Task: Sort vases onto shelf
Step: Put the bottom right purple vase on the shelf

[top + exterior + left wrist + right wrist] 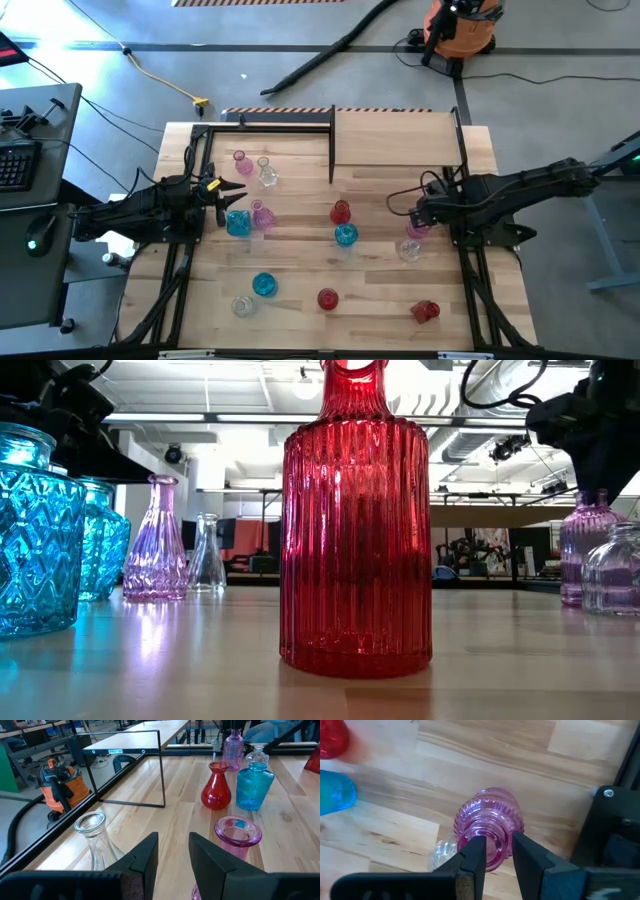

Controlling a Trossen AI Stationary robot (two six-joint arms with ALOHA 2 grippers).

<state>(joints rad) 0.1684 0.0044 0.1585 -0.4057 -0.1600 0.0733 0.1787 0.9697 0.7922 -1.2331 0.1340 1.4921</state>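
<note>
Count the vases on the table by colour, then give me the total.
Pink vases: 3
Clear vases: 3
Blue vases: 3
Red vases: 3
Total: 12

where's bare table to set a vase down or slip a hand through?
Free: the strip between the red vase and the right hand, and the near edge between the red vase and the tipped red vase. Crowded: by the left hand, with the blue vase and pink vase.
</note>
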